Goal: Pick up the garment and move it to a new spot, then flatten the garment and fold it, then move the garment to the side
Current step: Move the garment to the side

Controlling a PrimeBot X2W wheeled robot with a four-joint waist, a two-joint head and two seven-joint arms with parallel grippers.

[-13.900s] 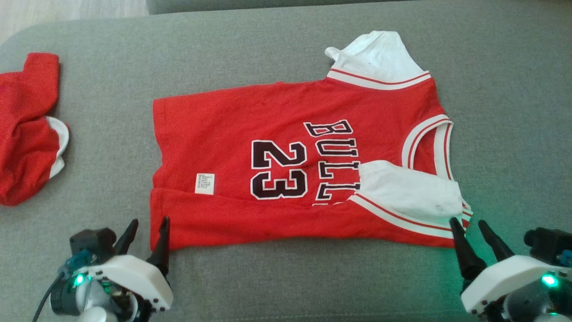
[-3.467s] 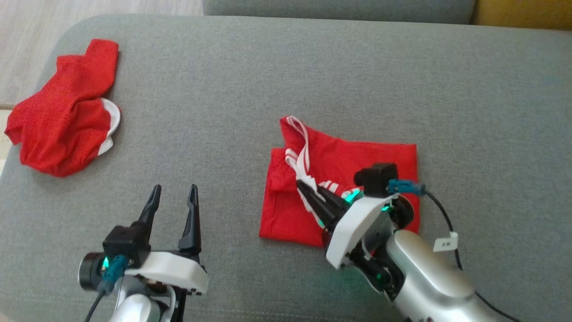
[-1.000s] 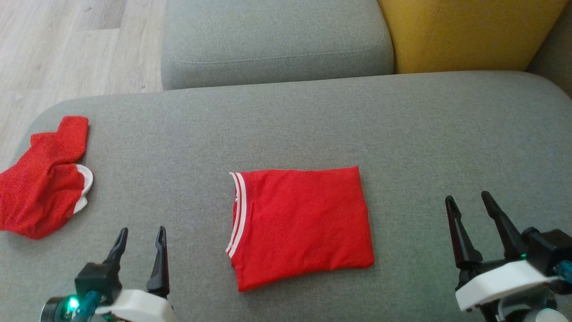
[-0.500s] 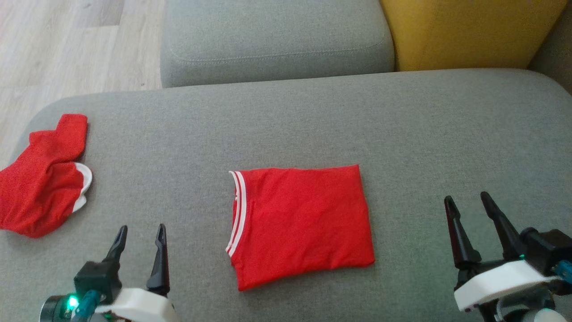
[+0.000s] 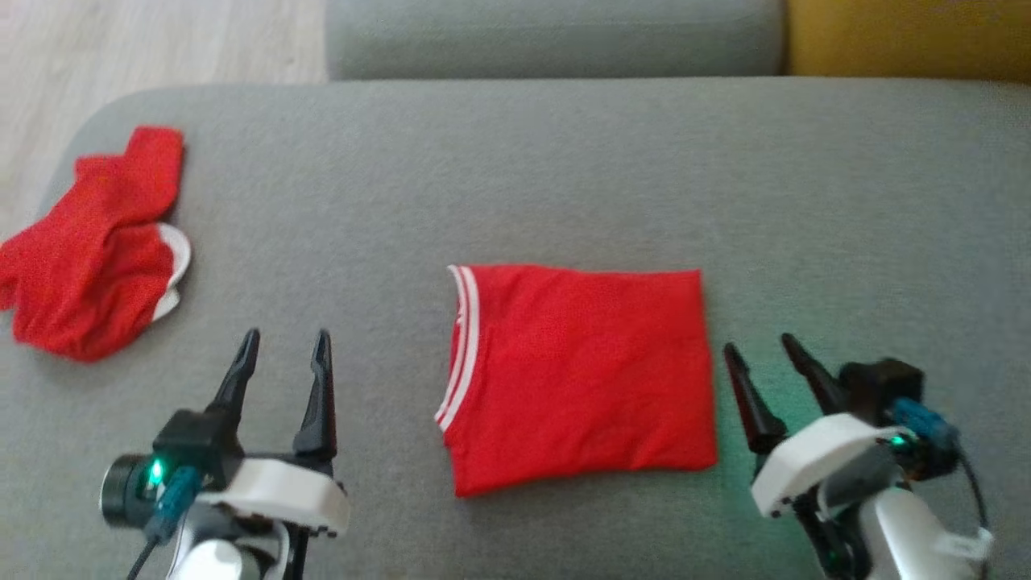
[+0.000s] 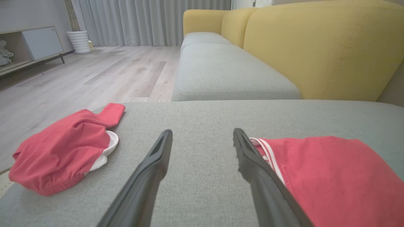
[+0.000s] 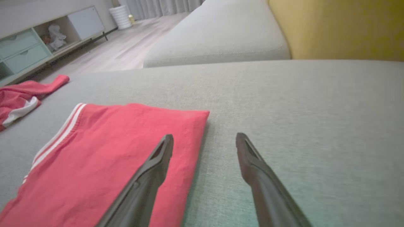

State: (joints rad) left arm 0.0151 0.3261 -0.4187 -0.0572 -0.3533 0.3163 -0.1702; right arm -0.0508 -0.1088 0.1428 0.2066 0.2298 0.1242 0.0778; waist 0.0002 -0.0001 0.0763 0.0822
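The folded garment [image 5: 580, 374] lies flat. My left gripper [image 5: 287, 333] and right gripper [image 5: 757, 343] flank it, both spread wide (holding nothing).

Our left fingers [image 5: 316, 423] are long, dark and taper to points. Behind them sit a white housing [image 5: 278, 495], a black camera block [image 5: 197, 439], a green light [image 5: 153, 474] and a teal plug [image 5: 173, 495] on a black cable [image 5: 141, 560]. Behind our right fingers [image 5: 753, 419] are matching parts, a silver forearm [image 5: 902, 524] and a white tag [image 5: 962, 546].
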